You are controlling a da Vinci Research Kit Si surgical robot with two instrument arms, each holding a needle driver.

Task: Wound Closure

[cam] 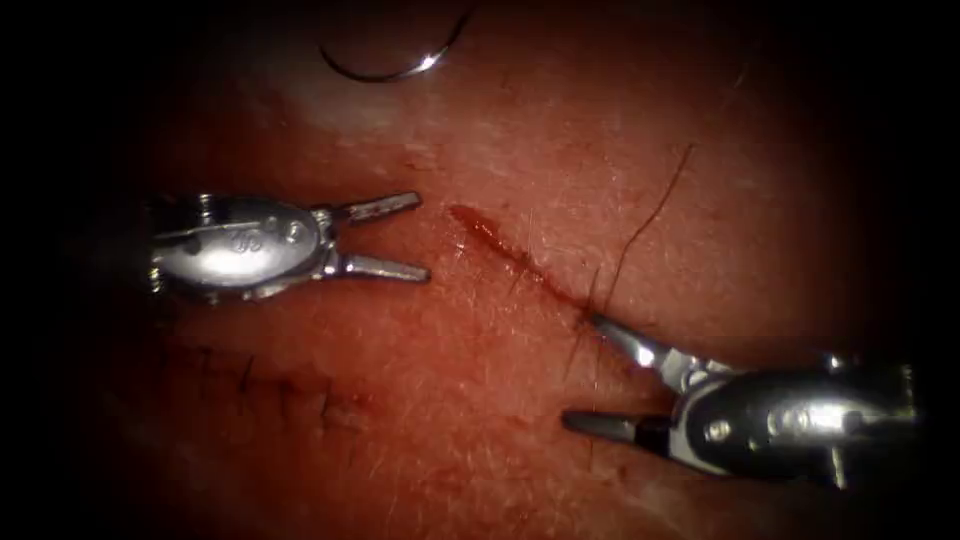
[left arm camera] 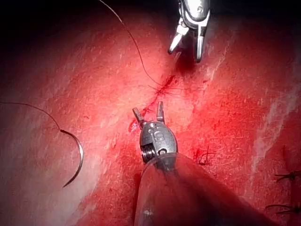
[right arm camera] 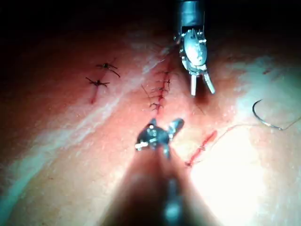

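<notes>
The left tool [cam: 405,238] hovers with its jaws spread and holding nothing, to the left of the cut [cam: 515,258] near its upper end. The right tool [cam: 590,375] is opened wide and also empty, its upper jaw lying at the cut's lower end, where dark thread [cam: 650,215] leaves the tissue [cam: 560,120] and runs up to the right. The curved needle [cam: 395,65] lies free on the tissue's far edge, not in it.

A row of dark stitches [cam: 270,385], and two lone stitches [right arm camera: 98,83] well apart from it
</notes>
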